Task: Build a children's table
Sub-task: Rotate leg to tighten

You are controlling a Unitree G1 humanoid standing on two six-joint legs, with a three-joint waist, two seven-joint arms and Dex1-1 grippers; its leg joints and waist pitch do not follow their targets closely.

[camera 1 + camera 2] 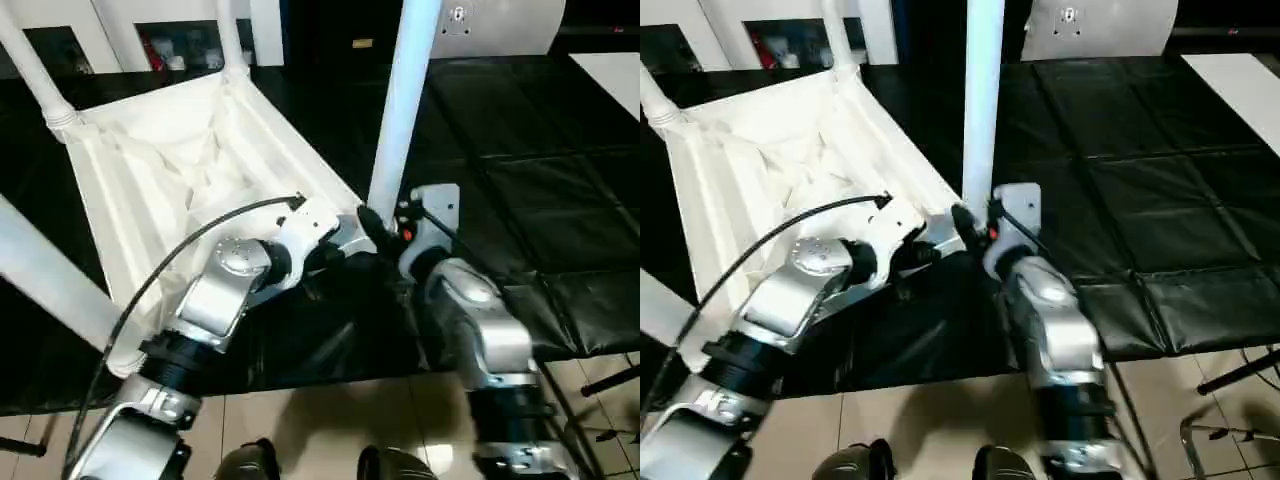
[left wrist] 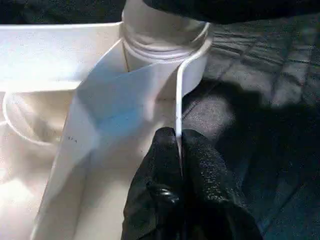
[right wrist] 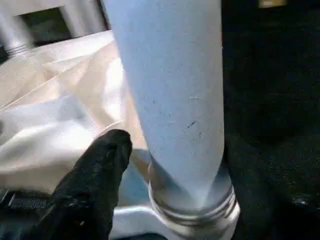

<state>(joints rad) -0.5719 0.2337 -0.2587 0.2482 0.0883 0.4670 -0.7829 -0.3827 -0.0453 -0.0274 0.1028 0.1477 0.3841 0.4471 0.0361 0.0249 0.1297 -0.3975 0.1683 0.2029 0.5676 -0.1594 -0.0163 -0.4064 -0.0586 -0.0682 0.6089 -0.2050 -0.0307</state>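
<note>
The children's table lies upside down on the black work table, its white ribbed underside (image 1: 190,160) facing up. Several white tube legs rise from its corner sockets; the near-right leg (image 1: 400,110) stands upright in its socket (image 2: 165,40). My left gripper (image 2: 179,137) is shut on the thin rim wall of the top, just beside that socket. My right gripper (image 1: 378,222) sits at the base of the near-right leg (image 3: 170,100). One black finger (image 3: 100,175) presses alongside the tube, while the other is on its other side.
The black-covered work table (image 1: 520,170) stretches to the right and far side. A flat white panel (image 1: 500,25) stands at the back, and a white surface (image 1: 612,75) lies at far right. Tiled floor (image 1: 330,420) runs below the near edge, with a metal frame (image 1: 1230,430) at lower right.
</note>
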